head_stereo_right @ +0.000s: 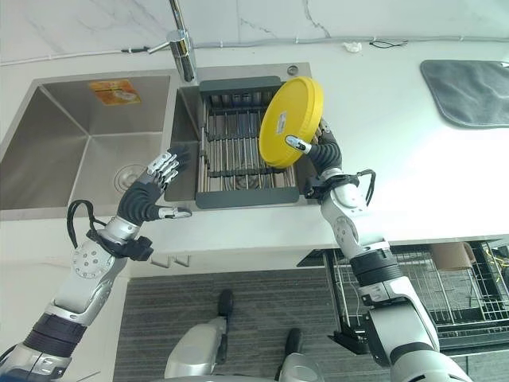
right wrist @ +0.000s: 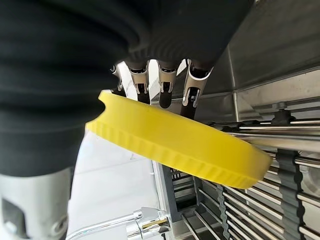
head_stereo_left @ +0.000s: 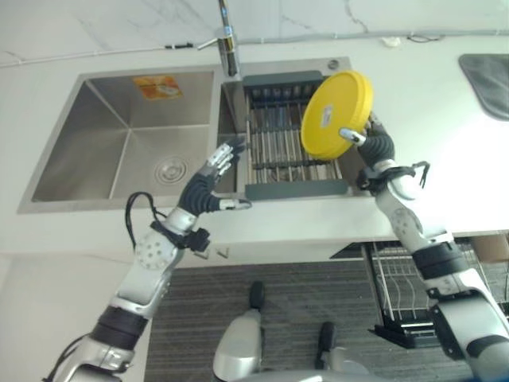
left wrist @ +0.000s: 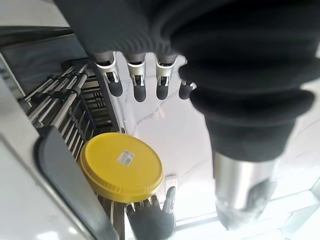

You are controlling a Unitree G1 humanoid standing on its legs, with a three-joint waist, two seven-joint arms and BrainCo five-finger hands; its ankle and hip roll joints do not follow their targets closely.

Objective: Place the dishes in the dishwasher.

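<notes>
My right hand point(head_stereo_right: 318, 151) pinches the yellow plate point(head_stereo_right: 291, 122) at its lower rim, thumb on the face, fingers point(right wrist: 192, 90) behind; the plate stands tilted on edge above the right end of the drying rack point(head_stereo_right: 238, 147) in the sink point(head_stereo_left: 119, 111); my left hand point(head_stereo_left: 219, 163) hangs spread and empty by the rack's left side. The dishwasher basket point(head_stereo_right: 429, 294) sits pulled out below the counter point(head_stereo_right: 413, 159); I judge the plate should travel edge-on, grip firm, lowered between the wires without striking the counter edge.

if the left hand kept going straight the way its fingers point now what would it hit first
Probably the drying rack in the sink: the open left hand points toward its near edge. Beyond that is the yellow plate held by the right hand. Depth is uncertain.
</notes>
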